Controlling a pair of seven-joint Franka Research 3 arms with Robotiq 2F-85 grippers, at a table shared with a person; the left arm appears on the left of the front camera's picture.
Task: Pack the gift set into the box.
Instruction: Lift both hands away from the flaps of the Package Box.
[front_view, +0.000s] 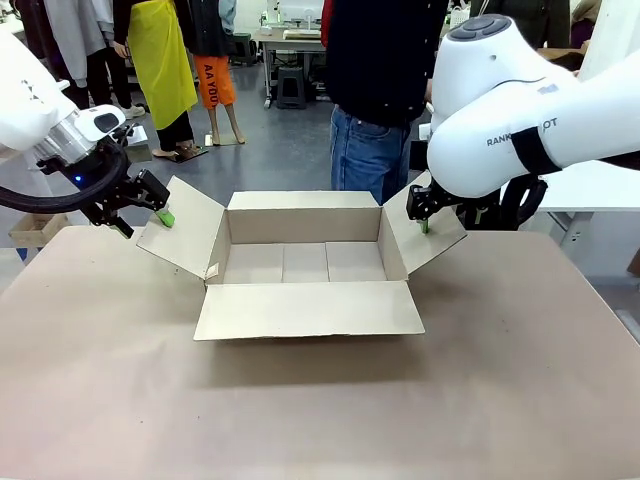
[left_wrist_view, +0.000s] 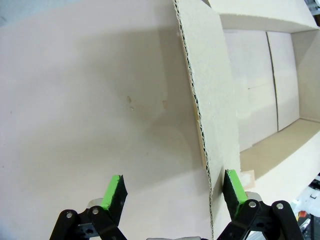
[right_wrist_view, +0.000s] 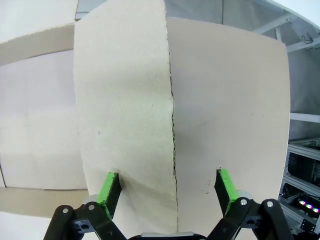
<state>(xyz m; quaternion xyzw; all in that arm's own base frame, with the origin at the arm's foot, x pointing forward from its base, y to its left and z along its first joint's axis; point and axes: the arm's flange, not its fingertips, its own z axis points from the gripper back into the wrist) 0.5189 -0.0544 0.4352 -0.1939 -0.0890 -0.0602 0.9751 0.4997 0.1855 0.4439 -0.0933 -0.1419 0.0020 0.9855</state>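
The box (front_view: 303, 226), a large brown carton, stands in the middle of the table with all four flaps spread and nothing inside. My left gripper (front_view: 160, 210) is open at the outer edge of the left flap (front_view: 182, 238). In the left wrist view that flap's edge (left_wrist_view: 200, 100) runs between the fingers of the left gripper (left_wrist_view: 173, 179), close to one green pad (left_wrist_view: 234, 186). My right gripper (front_view: 422, 222) is open at the right flap (front_view: 428, 240). In the right wrist view the flap (right_wrist_view: 125, 100) stands between the two pads of the right gripper (right_wrist_view: 167, 176). The gift set is out of view.
A person (front_view: 380, 90) in dark top and jeans stands at the far side behind the box. The brown table (front_view: 320, 410) stretches wide in front of the front flap (front_view: 310, 310). A small carton (front_view: 35, 228) sits off the table's far left corner.
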